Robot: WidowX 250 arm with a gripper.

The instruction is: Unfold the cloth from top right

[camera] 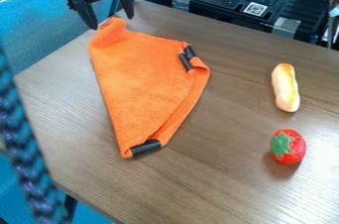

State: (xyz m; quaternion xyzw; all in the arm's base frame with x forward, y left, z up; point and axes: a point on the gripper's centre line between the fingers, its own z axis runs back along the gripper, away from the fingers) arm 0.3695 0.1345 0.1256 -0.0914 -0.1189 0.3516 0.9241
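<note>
On the table [218,183], orange cloth [142,79] lengthwise top-to-bottom, narrow end nearest, tool [111,23] agape.

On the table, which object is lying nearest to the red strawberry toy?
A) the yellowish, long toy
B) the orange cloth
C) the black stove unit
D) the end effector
A, because the yellowish, long toy lies just beyond the strawberry, while the orange cloth is farther off to the left.

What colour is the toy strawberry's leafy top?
The strawberry's leafy top is green, seen best in the camera view.
</note>
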